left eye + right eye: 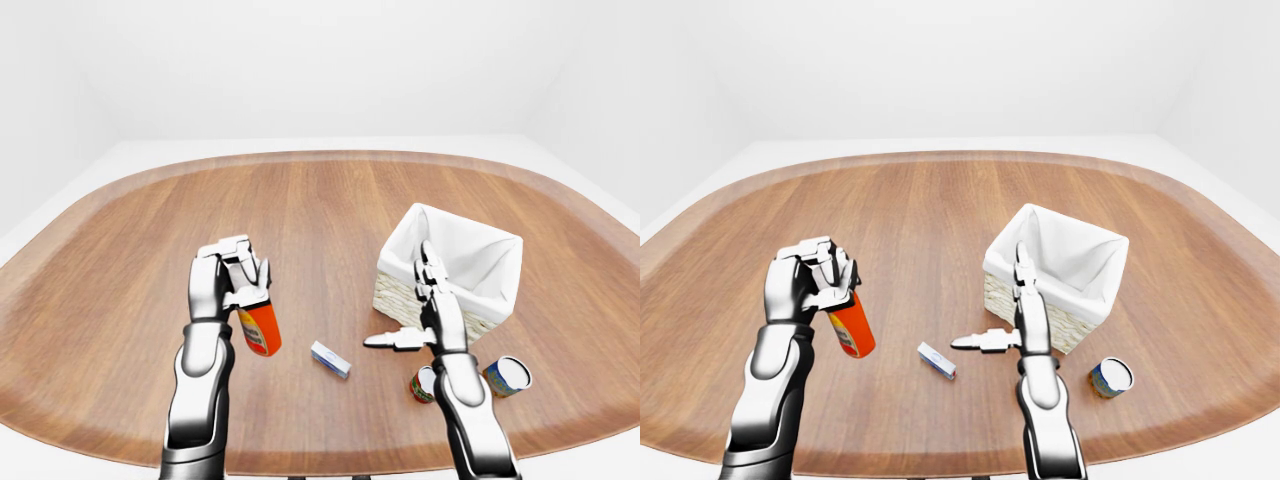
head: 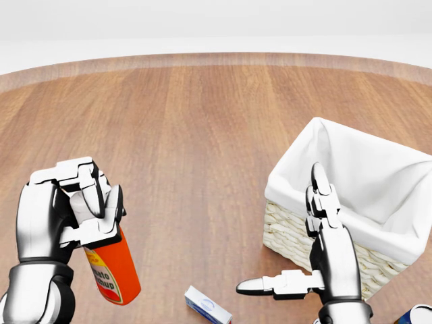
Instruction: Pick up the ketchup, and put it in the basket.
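The ketchup (image 2: 113,273) is an orange-red bottle with a label, hanging tilted above the wooden table at the lower left of the head view. My left hand (image 2: 75,210) is shut on its top end, and the cap is hidden under the fingers. The basket (image 2: 291,237) is wicker with a white cloth lining and stands at the right, well apart from the bottle. My right hand (image 2: 297,251) stands open just beside the basket's near-left wall, fingers pointing up and thumb stretched to the left, holding nothing.
A small white and blue box (image 2: 208,306) lies on the table between my hands. Two cans (image 1: 423,383) (image 1: 507,375) sit near the table's lower right edge, below the basket. The oval table (image 1: 320,200) stretches wide toward the top.
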`<state>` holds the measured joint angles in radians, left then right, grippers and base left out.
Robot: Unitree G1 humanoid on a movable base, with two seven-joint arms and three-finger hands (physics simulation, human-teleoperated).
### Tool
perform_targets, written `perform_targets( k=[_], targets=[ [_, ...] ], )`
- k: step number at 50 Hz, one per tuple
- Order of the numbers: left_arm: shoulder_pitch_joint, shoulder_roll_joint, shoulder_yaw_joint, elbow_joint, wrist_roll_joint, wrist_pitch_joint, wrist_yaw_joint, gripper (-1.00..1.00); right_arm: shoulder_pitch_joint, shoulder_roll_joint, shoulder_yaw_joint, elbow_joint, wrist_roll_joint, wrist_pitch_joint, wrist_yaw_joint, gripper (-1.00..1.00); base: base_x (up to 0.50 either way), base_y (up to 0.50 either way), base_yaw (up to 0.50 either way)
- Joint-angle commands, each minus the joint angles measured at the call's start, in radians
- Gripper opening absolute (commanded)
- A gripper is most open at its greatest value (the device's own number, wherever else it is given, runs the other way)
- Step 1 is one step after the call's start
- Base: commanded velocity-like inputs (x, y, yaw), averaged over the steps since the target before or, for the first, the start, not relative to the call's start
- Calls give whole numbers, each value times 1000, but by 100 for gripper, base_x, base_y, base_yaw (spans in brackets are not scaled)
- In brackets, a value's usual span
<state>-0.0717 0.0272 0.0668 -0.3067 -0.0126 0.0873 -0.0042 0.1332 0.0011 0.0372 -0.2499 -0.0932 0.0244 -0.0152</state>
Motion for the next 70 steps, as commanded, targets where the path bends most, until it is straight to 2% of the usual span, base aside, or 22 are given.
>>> perform_targets(
  k=[1, 21, 31, 42, 70],
  targets=[
    [-65, -22, -54, -25, -8, 0, 59, -100, 4, 0, -1, -10, 3, 4, 2, 100, 0, 0, 0],
    [-121, -99, -183, -81, 19, 0, 98, -100, 18, -1, -6, -44, 13, 18, 10, 100, 0, 0, 0],
    [-152, -131, -219, 2, 25, 0, 109, -100, 22, -2, -9, -60, 18, 26, 14, 100, 0, 0, 0],
    [-188, -161, -225, 148, 17, 0, 115, -100, 19, -1, -6, -48, 16, 17, 13, 100, 0, 0, 0],
    [-166, -237, -342, 163, 72, 0, 124, -100, 32, -2, -9, -79, 23, 29, 19, 100, 0, 0, 0]
  ],
)
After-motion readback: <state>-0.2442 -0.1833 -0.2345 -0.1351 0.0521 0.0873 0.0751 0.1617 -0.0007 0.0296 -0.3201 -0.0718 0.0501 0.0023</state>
